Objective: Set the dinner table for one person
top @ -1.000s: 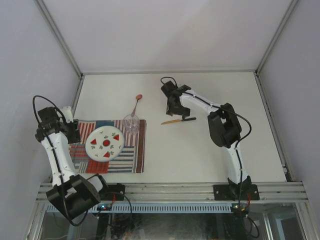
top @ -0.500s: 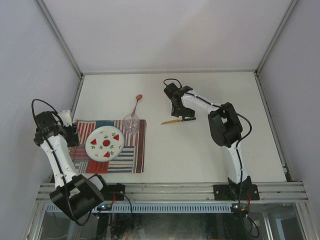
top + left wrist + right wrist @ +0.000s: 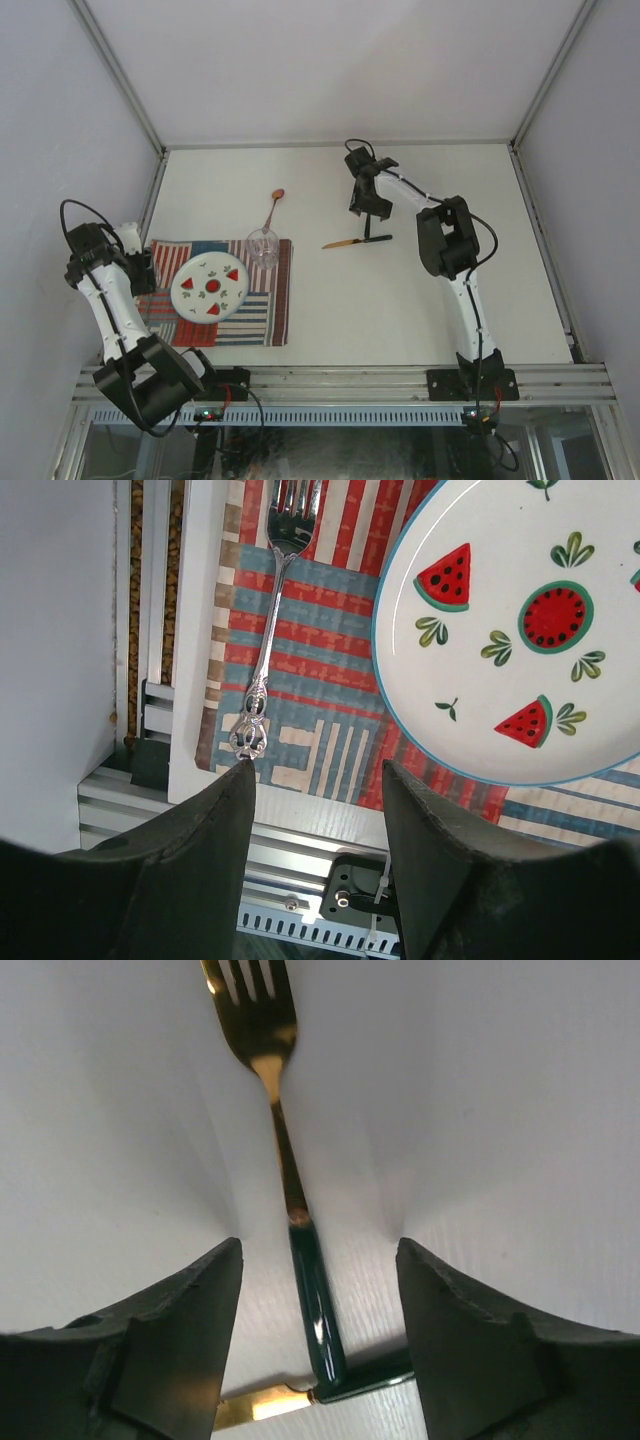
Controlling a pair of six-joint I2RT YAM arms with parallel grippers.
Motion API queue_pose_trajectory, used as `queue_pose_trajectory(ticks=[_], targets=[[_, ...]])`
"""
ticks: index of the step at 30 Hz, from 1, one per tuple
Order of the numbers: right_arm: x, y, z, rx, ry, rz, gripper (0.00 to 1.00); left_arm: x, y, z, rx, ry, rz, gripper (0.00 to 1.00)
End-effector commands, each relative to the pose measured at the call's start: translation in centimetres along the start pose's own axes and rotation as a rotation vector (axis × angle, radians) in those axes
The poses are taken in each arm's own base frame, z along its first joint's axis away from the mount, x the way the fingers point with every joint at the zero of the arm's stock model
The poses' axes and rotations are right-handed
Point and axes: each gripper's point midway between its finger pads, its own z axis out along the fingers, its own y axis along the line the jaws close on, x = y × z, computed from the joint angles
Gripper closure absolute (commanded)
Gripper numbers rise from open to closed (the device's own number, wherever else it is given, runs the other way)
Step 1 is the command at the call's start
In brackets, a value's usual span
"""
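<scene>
My right gripper (image 3: 368, 203) (image 3: 318, 1260) hangs open low over the dinner table (image 3: 400, 310). Its jaws stand either side of the dark handle of a gold fork (image 3: 272, 1080) without touching it. A gold knife (image 3: 352, 241) (image 3: 258, 1406) with a dark handle lies crosswise at the fork's handle end. On the striped placemat (image 3: 270, 310) sit a watermelon plate (image 3: 210, 285) (image 3: 520, 630) and a clear glass (image 3: 263, 247). A silver fork (image 3: 265, 650) lies left of the plate. My left gripper (image 3: 140, 272) (image 3: 318, 772) is open and empty, raised over the placemat's left side.
A spoon (image 3: 273, 207) with a copper-coloured bowl lies on the table beyond the glass. Aluminium rails (image 3: 350, 380) edge the tabletop, and white walls close in the left, right and far sides. The near rail (image 3: 300, 880) shows just below the placemat's edge.
My right gripper has shifted right and a little farther back, and now straddles the fork's handle, its jaws slightly narrower. The left arm has drawn back a little to the left.
</scene>
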Motion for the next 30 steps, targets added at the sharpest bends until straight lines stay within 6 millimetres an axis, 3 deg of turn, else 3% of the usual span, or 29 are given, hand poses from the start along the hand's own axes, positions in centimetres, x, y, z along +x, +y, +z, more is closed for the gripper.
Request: queue_pose_trajectory(ticks=[1, 2, 6, 12, 22, 26, 30], targets=[[-0.9, 2.0, -0.2, -0.066, 0.003, -0.009, 0.43, -1.7, 0.8, -0.7, -0.014, -0.053, 0.002, 0.42], [-0.6, 2.3, 0.0, -0.073, 0.008, -0.014, 0.51, -1.7, 0.8, -0.7, -0.014, -0.053, 0.000, 0.42], [0.9, 3.1, 0.1, -0.089, 0.048, -0.032, 1.00, -1.6, 1.0, -0.7, -0.019, -0.052, -0.004, 0.42], [2.8, 3.4, -1.6, -0.073, 0.022, -0.093, 1.00, -1.2, 1.2, -0.5, -0.019, -0.047, -0.014, 0.42], [2.2, 4.9, -6.2, -0.135, -0.037, -0.126, 1.00, -1.0, 1.0, -0.2, -0.004, -0.046, -0.026, 0.42], [3.4, 5.5, -7.3, -0.147, -0.015, -0.134, 1.00, -1.0, 0.9, -0.1, 0.003, -0.041, -0.031, 0.42], [5.9, 6.9, -8.6, -0.168, 0.001, -0.158, 1.00, -1.2, 0.9, -0.2, 0.004, -0.050, -0.030, 0.42]])
